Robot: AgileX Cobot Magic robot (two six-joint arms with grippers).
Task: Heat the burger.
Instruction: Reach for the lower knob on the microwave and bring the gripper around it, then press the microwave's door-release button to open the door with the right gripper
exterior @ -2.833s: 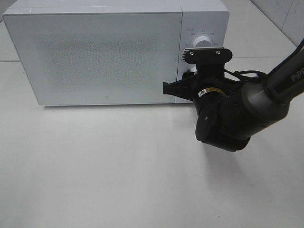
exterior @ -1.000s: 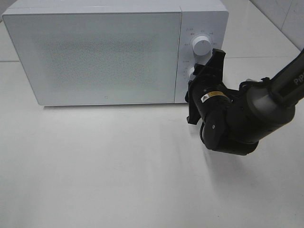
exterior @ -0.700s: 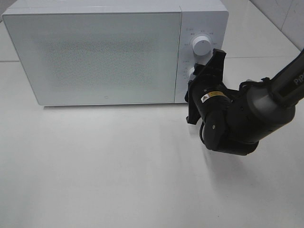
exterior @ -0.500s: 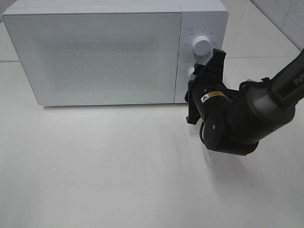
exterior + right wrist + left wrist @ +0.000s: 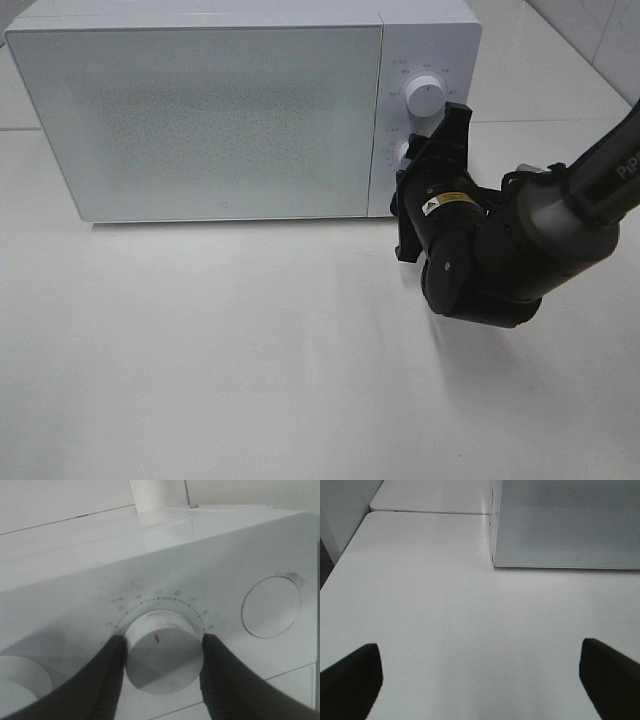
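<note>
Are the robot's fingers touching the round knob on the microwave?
Touching. The right wrist view shows both fingers pressed against the sides of the knob.

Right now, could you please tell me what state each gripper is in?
Left gripper: open, holding nothing.
Right gripper: closed on the lower dial of the microwave.

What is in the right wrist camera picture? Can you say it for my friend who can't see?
Two dark fingers of the right gripper pinch a round white dial with a small red line, on the front of a white microwave. Tiny numbers curve around the dial, and a flat round button sits beside it.
</note>
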